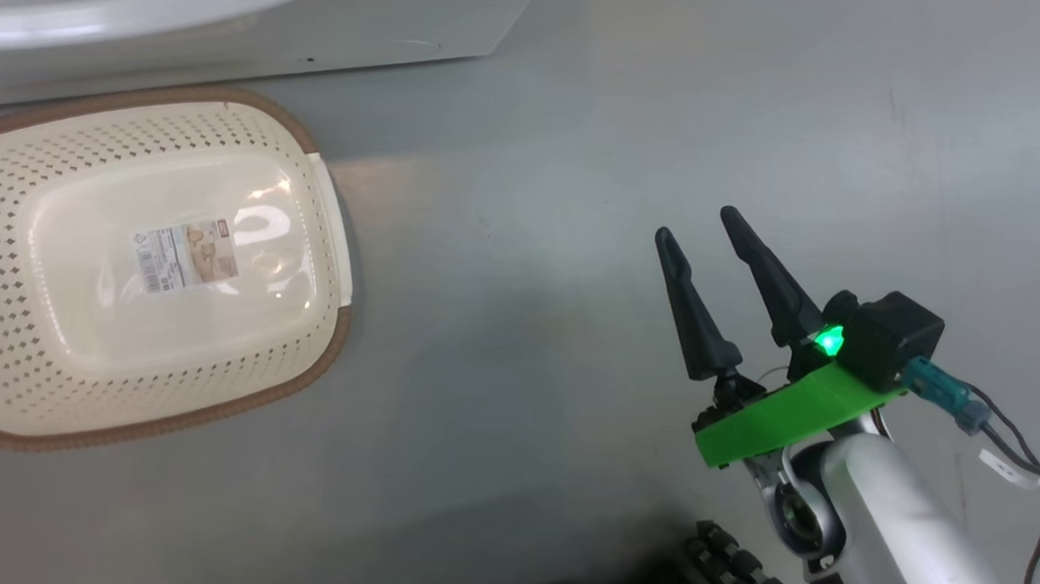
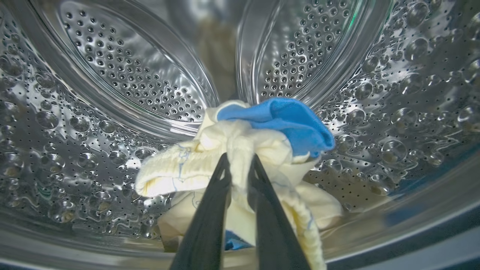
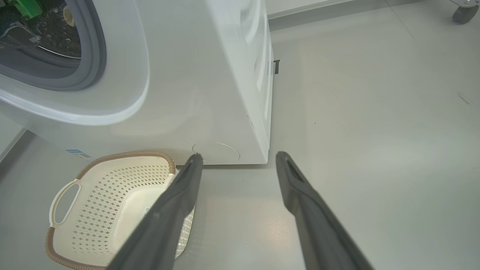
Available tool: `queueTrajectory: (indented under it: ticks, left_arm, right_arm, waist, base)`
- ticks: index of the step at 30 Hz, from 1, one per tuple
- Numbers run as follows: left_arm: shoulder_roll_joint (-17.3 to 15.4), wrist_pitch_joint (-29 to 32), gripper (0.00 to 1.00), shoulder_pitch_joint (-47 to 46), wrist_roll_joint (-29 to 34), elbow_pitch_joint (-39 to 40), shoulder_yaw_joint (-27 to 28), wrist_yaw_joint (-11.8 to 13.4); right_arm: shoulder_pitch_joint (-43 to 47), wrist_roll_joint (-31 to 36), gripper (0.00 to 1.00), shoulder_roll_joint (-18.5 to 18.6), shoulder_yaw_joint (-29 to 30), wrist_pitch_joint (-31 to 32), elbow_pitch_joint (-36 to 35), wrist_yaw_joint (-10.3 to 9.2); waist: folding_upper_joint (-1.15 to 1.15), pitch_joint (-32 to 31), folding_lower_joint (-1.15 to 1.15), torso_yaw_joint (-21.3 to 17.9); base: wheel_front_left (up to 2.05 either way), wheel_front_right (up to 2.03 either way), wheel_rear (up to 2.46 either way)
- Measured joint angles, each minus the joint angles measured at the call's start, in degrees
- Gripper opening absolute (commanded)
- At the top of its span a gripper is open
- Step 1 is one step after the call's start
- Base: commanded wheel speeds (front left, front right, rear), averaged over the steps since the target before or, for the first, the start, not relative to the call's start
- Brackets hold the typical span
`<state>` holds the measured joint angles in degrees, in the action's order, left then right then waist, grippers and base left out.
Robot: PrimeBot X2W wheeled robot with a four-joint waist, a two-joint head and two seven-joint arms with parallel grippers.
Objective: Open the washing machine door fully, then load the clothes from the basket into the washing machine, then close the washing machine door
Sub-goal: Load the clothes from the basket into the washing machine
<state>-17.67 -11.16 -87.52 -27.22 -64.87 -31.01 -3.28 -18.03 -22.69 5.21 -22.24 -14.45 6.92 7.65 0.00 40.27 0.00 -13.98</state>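
Note:
Inside the washing machine's perforated steel drum [image 2: 112, 75], my left gripper [image 2: 240, 158] is shut on a bunch of pale yellow clothes [image 2: 176, 168]. A small blue piece [image 2: 285, 120] lies on top of the bunch, which hangs low over the drum's bottom. The cream basket [image 1: 8, 212] stands on the floor in front of the white washing machine [image 3: 195, 75], with just a label sticker on its floor. Right of the basket [image 3: 112, 187], my right gripper [image 1: 701, 226] hovers open over bare floor with nothing between its fingers. The washing machine door is out of view.
The grey gasket [image 3: 93, 48] rings the drum opening above the basket. Grey floor [image 1: 581, 153] stretches to the right of the machine. A caster wheel [image 3: 463, 11] stands at the far right.

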Motion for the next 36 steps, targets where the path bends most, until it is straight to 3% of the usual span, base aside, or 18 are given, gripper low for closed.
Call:
queueTrajectory:
  ticks: [22, 36]
  left_arm:
    - [-0.6, 10.5, 0.00, -12.2, -0.1, -4.9, -2.5, -2.8]
    - [-1.3, 16.5, 0.00, -12.6, -2.0, -7.0, -3.4, -3.8]
  right_arm:
    - [-0.1, -0.2, 1.00, -0.6, -2.3, 0.0, -0.2, 0.00]
    - [-0.2, -0.5, 1.00, -1.4, -3.0, 0.0, -0.2, 0.00]
  waist:
    - [0.00, 6.7, 0.01, -1.4]
    - [0.00, 7.8, 0.00, -2.3]
  base:
    - [0.00, 0.00, 0.00]
    - [0.00, 0.00, 0.00]
